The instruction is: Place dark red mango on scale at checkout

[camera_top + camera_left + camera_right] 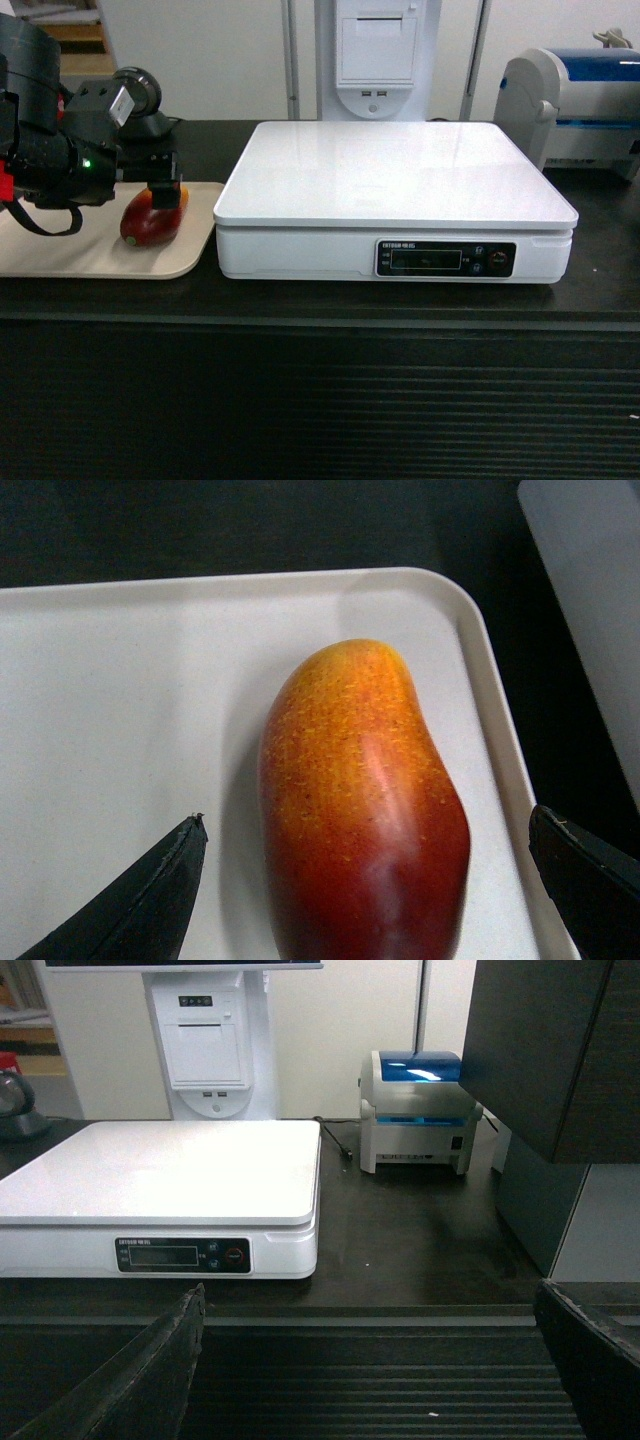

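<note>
Beige tray [60,262] sits far left on the black worktop [300,300], with the dark red mango [150,222] lying on it near the tray's right edge. Left hand [163,185] hangs right over the fruit, fingers spread wide to either side, nothing gripped yet. Wrist view confirms it: mango [365,810] lies lengthwise between the two finger tips [150,900], yellow-orange end pointing away, with a gap on both sides.

Step in hand looks like the grasp. Advice: come down so the fingers bracket the widest part of the mango, then close gently. Skin is glossy and the shape is rounded, so a pinch too near an end would likely squirt it out. Watch the tray rim [480,680] next to the right finger.

Scale [395,195] is just beside the tray to the right, white top bare. Lift above its edge before moving across, and set down mid-plate.

Right hand [370,1360] is open and idle in front of the worktop's ribbed face, well clear. Printer [585,105] sits far right.
</note>
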You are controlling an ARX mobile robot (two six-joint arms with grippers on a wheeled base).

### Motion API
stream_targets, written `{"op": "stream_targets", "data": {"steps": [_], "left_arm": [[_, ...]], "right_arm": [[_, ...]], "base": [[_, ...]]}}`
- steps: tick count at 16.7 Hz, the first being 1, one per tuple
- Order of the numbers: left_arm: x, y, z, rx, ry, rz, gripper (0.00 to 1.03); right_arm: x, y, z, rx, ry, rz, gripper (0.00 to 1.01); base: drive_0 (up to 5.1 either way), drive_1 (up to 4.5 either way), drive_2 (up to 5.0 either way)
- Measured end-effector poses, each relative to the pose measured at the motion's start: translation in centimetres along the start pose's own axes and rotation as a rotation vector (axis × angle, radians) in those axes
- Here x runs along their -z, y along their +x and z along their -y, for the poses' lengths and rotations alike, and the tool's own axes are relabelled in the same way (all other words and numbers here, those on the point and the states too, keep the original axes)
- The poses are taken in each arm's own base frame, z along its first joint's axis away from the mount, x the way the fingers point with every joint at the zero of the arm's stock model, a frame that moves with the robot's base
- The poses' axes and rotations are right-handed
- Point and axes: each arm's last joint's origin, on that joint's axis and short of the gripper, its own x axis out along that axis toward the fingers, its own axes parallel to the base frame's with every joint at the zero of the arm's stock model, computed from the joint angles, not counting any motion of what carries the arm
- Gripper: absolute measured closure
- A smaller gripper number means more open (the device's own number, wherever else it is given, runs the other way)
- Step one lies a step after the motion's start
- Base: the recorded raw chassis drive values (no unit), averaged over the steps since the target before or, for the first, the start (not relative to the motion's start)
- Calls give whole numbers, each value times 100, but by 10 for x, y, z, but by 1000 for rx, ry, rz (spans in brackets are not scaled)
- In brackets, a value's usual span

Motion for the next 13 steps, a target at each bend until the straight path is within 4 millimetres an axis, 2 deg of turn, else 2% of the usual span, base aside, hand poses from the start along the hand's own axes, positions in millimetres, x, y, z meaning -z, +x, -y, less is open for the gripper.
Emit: {"op": "stream_targets", "data": {"steps": [6,10,11,13], "left_arm": [[15,26,-5,1,0,-68,5],[23,34,-5,-2,19,-93,5],[22,34,-5,-7,24,-89,11],[21,34,-6,-9,25,-77,30]], "right_arm": [[0,0,0,0,0,0,3],[0,0,0,0,0,0,3],[0,0,0,0,0,0,3],[0,0,0,0,0,0,3]], "base": [[0,0,0],[0,0,0],[0,0,0],[0,0,0]]}}
